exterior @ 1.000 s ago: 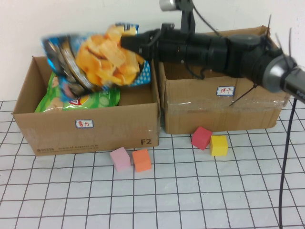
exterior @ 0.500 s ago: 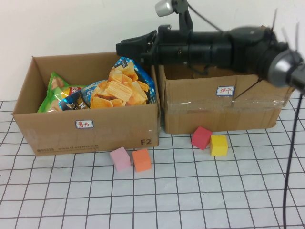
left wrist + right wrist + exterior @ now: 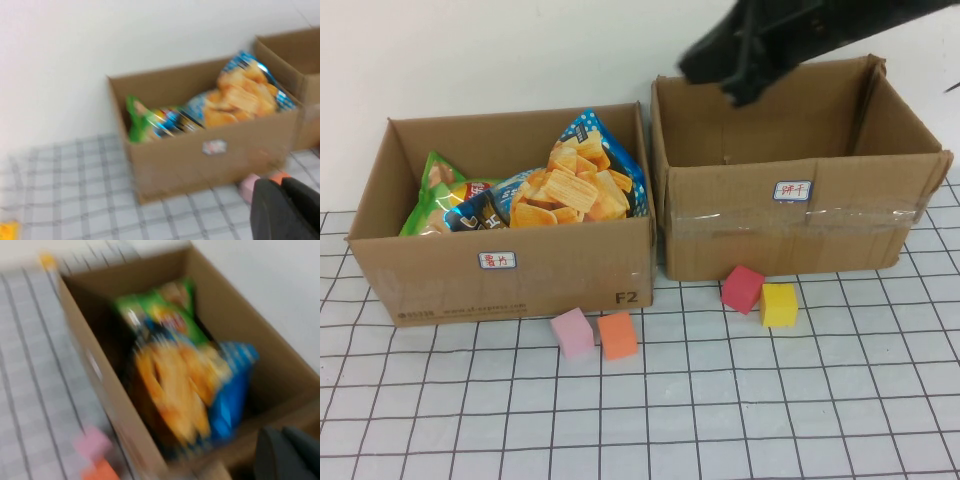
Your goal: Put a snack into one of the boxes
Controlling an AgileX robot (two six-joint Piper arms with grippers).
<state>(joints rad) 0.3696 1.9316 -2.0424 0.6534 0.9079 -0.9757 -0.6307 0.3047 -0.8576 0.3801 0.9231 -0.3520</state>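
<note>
Left box (image 3: pixel 500 262) — right end effector (image 3: pixel 745 60) higher, withdrawn

- A plain white wall (image 3: pixel 470 50) is seen behind the scene.
- The worktop (image 3: pixel 720 420) is covered by a white sheet ruled with a black grid.
- Even lighting is cast throughout.

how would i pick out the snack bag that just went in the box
Look in the left cardboard box, not the right one under the right tool. The blue chip bag leans at its right end, blue with orange chips pictured, beside a green bag.
</note>
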